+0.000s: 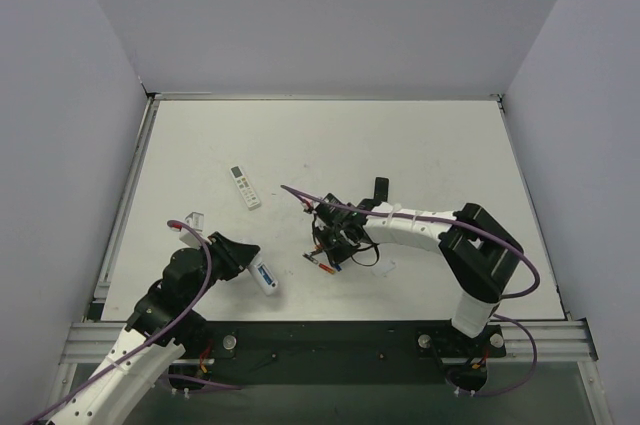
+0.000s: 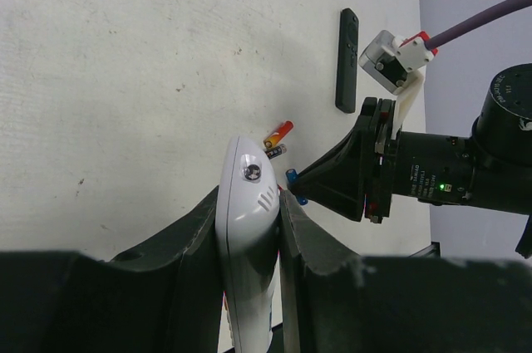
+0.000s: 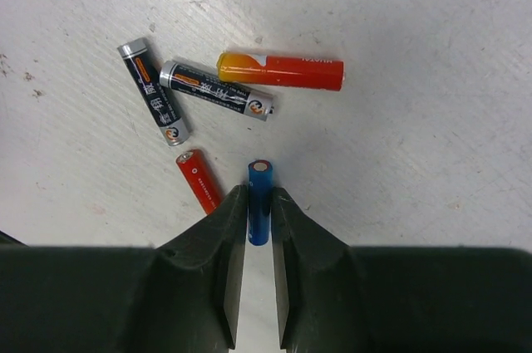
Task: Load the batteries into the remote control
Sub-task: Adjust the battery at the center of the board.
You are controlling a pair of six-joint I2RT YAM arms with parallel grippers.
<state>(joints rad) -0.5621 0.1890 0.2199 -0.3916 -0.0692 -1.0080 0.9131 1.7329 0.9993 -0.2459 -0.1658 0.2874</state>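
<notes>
Seen from above, the left gripper (image 1: 258, 271) is clamped on the small white remote control (image 1: 264, 274) near the front edge of the counter (image 1: 430, 145). It is angled toward the other arm, a pose that looks meant to offer the remote for loading. The right gripper (image 1: 330, 248) is down over a cluster of cells mid-counter. A second white remote (image 1: 245, 186) lies well apart at the back left, and a slim black remote (image 1: 380, 188) lies just behind the right arm.

In the left wrist view the remote control runs lengthwise between the fingers, pinched by its long edges so its broad face stays free. I cannot make out the battery recess.

In the right wrist view the jaws are closed on a blue battery (image 3: 260, 180) by its lower half, leaving its tip clear — handy for insertion, I judge. A red cell (image 3: 198, 178) lies just beside one finger and could be nudged. Two dark cells (image 3: 216, 89) and an orange-red cell (image 3: 283, 70) lie near. No second blue battery is visible.
</notes>
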